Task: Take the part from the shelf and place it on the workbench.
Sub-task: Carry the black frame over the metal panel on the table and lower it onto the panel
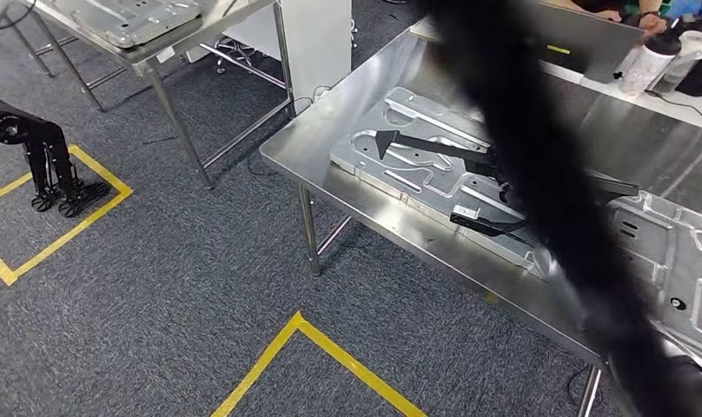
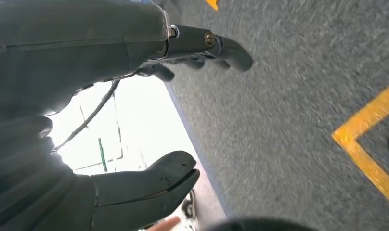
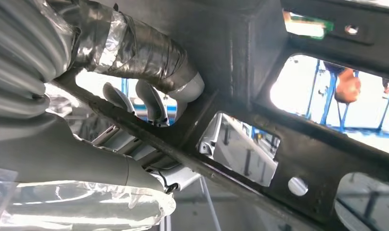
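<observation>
Fingers (image 3: 149,103) of the right hand (image 3: 86,130) curl around a bar of the part (image 3: 260,144), with the thick taped thumb on one side and the paler fingers on the other, so the hand holds it tight. In the right wrist view the part is a dark metal frame with big cut-out windows and small round holes. In the head view it shows as a thin dark bar, partly hidden by a black blur (image 1: 547,182) close to the camera, hanging in the air, crossing over the shiny surface (image 1: 365,95), so it is not set down yet.

The left hand (image 2: 86,96) hangs low over the grey carpet (image 2: 289,110) (near a yellow floor line (image 2: 366,154)). Its dark fingers (image 2: 221,45) are spread apart and hold nothing.

The part looks hard and stiff, and probably quite heavy for one hand. It should not bend, but it could swing or tip, since it is long. Bare metal can be slippery too. A bar beside a window, close to the middle, seems the best place to hold. On the surface lies a silver stamped plate (image 1: 417,148), so the part could bump it.
</observation>
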